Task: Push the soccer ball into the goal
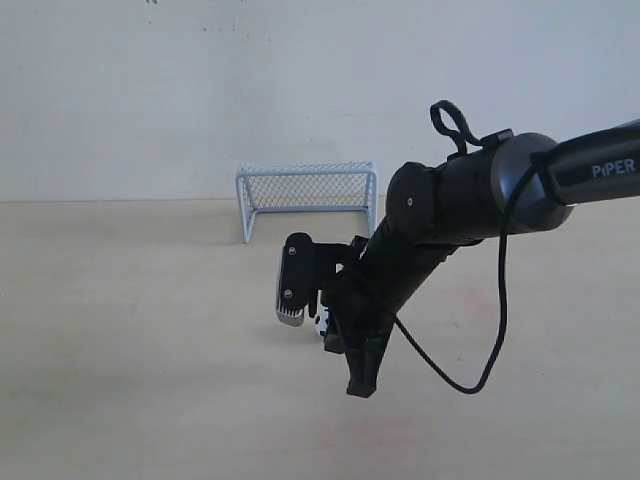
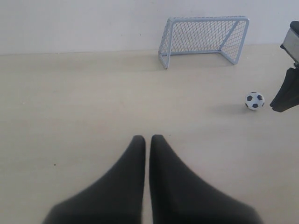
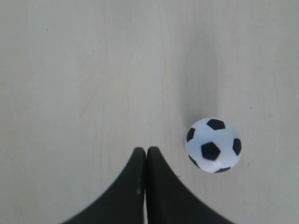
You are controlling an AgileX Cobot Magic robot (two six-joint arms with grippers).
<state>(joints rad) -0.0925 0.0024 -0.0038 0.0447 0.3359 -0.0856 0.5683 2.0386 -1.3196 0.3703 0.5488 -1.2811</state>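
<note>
The small white soccer ball [image 3: 213, 145] with black patches lies on the pale wooden table, just beside the tips of my right gripper [image 3: 145, 150] and apart from them. That gripper is shut and holds nothing. In the exterior view the right gripper [image 1: 362, 385] points down at the table in front of the goal [image 1: 308, 195], and the arm hides nearly all of the ball [image 1: 320, 328]. The left wrist view shows the light-blue framed goal [image 2: 204, 39] with its mesh net, and the ball [image 2: 254, 100] in front of the goal's right side. My left gripper [image 2: 147, 138] is shut and empty, far from the ball.
The table [image 1: 120, 330] runs back to a plain white wall just behind the goal. The right arm's black cable [image 1: 470, 385] loops down beside the gripper. The right gripper's dark body [image 2: 287, 93] shows at the edge of the left wrist view.
</note>
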